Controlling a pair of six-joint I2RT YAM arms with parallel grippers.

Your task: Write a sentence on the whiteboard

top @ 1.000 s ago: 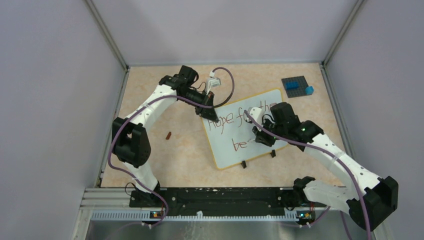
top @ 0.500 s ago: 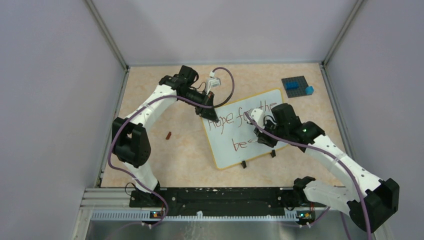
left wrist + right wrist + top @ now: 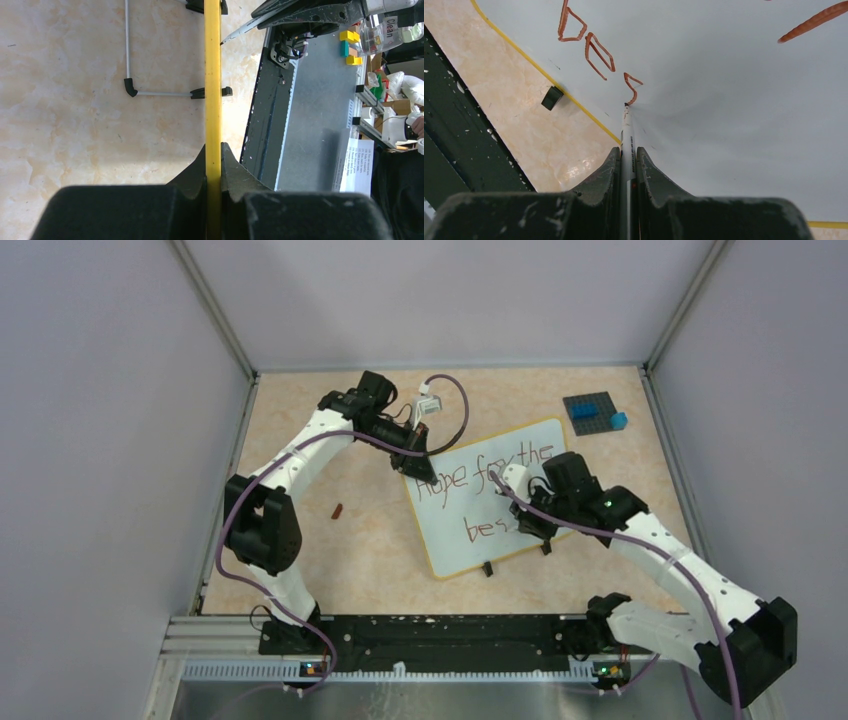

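Note:
The whiteboard [image 3: 455, 530] lies tilted mid-table, white with a yellow rim and black feet. The sentence [image 3: 478, 478] on it reads "Hope for the" above "bes" in reddish-brown. My left gripper [image 3: 413, 460] is shut on the board's far left corner; the left wrist view shows its jaws clamped on the yellow rim [image 3: 213, 75]. My right gripper [image 3: 527, 523] is shut on a white marker [image 3: 626, 135], whose tip touches the board at the bottom of the "s" [image 3: 631, 89].
A dark grey studded plate [image 3: 590, 410] with blue bricks [image 3: 618, 420] sits at the back right. A small red marker cap [image 3: 338, 510] lies on the table left of the board. The black base rail [image 3: 430, 635] runs along the near edge.
My right gripper has moved the marker rightward and toward the near edge, adding the "s" after "be". The left gripper and the board have not moved.

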